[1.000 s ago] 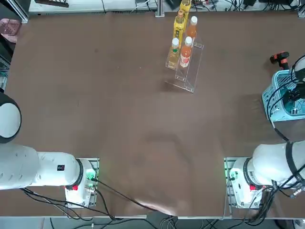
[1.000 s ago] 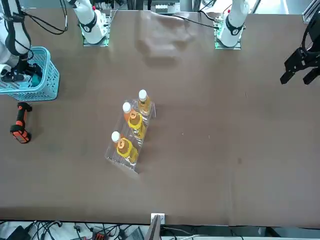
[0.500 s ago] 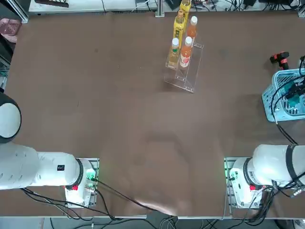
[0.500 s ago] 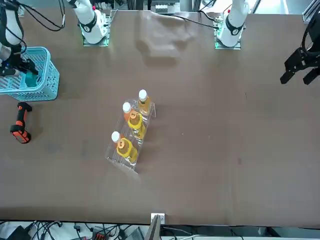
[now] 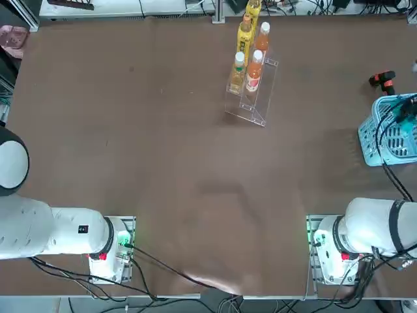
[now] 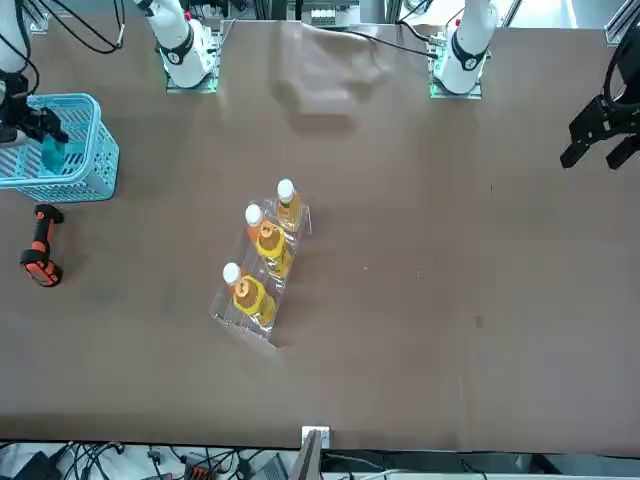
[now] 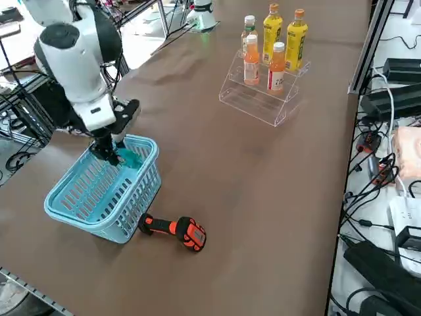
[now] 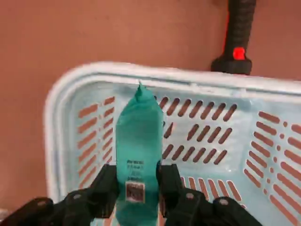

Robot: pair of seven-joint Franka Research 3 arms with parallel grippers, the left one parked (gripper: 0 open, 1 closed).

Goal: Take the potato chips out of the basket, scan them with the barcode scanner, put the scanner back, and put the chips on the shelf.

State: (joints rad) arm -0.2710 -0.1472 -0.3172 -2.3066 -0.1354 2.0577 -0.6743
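Brown counter (image 7: 263,171) carries blue basket (image 7: 105,187), right claw (image 8: 139,188) at its opening. Claw clamped on teal packet (image 8: 139,155), chips gripped between fingers, one end jutting past them, small square label showing. Packet over basket interior, near one end; whether it touches basket, cannot tell. Black-and-red scanner (image 7: 174,229) lies just beside basket, outside it. Well apart, clear stepped rack (image 7: 263,92) holds bottles (image 7: 276,66), orange and yellow, upright, pale-capped ones among them. Lower step of rack bare. Cables (image 5: 391,150) hang along right arm (image 7: 85,72).
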